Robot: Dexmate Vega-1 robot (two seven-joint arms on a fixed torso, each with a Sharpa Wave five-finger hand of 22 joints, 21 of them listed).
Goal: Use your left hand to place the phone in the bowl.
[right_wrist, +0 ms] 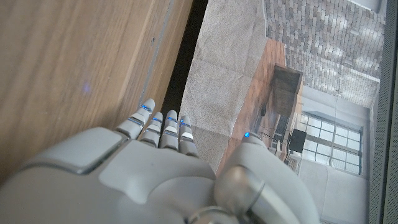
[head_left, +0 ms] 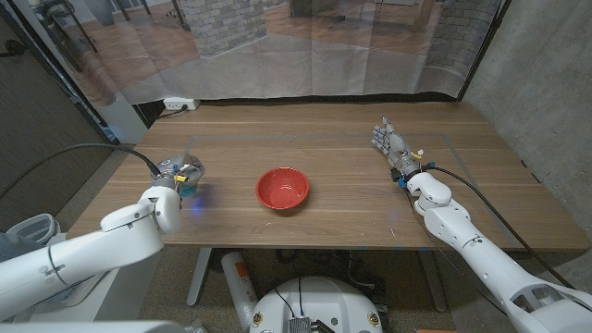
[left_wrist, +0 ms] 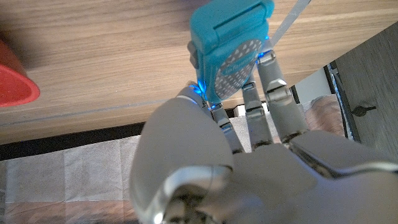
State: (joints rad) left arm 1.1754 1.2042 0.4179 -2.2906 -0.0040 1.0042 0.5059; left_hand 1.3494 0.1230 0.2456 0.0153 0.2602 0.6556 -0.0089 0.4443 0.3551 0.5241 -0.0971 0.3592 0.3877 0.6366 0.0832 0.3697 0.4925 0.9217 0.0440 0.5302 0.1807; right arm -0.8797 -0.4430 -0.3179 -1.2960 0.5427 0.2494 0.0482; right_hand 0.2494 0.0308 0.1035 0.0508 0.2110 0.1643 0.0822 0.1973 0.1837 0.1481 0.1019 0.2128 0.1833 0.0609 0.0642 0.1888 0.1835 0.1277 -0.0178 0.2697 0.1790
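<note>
A teal-blue phone (left_wrist: 231, 46) is gripped by my left hand (left_wrist: 249, 143), with the fingers along one side of it and the thumb on the other. In the head view that left hand (head_left: 178, 175) is over the table's left part, with the phone (head_left: 189, 169) showing blue at its tip, well to the left of the red bowl (head_left: 282, 189). A bit of the bowl's rim (left_wrist: 15, 81) also shows in the left wrist view. The bowl is empty. My right hand (head_left: 393, 145) is at the table's right, fingers stretched out, holding nothing (right_wrist: 155, 168).
The wooden table (head_left: 324, 139) carries little else. A white power strip (head_left: 179, 104) lies at its far left corner. A curtain printed with a room scene hangs behind the table, and a grey wall stands on the right.
</note>
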